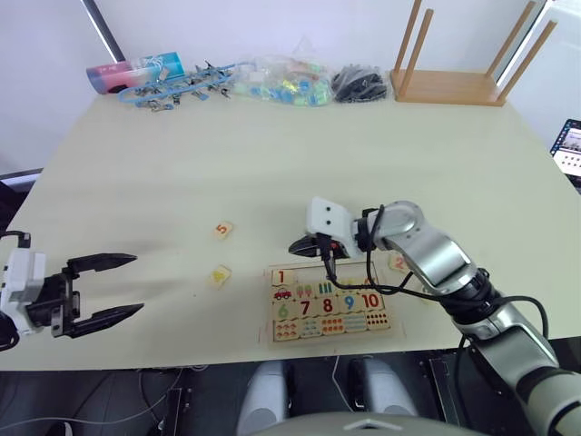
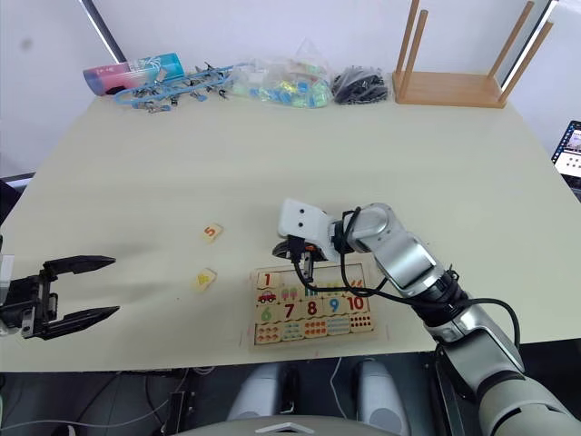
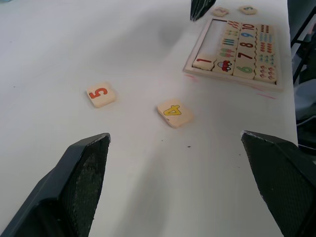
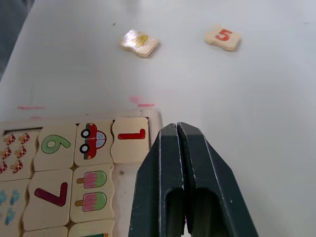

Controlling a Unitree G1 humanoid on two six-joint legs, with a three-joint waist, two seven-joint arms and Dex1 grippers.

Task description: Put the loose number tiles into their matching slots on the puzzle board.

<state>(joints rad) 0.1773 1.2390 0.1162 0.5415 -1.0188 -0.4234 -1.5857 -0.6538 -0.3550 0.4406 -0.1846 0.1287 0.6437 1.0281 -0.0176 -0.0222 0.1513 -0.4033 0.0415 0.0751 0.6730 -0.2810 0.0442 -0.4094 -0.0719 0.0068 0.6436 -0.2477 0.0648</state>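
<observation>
Left eye view: puzzle board (image 1: pixel 329 309) lower centre, tile 1 (image 1: pixel 281 276) seated in its first row.
Right gripper (image 1: pixel 307 246), fingers pressed together and empty, hangs at the board's upper left corner; left gripper (image 1: pixel 116 289) gapes wide at lower left. Left wrist view: tiles 5 (image 3: pixel 100 94) and 4 (image 3: pixel 175 112) lie loose mid-frame. Right wrist view: closed fingers (image 4: pixel 170 182) beside tile 1.

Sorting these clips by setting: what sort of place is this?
Probably an indoor lab or test room: a plain table holding a puzzle board, bagged supplies along the far edge, an upturned wooden stool.
</observation>
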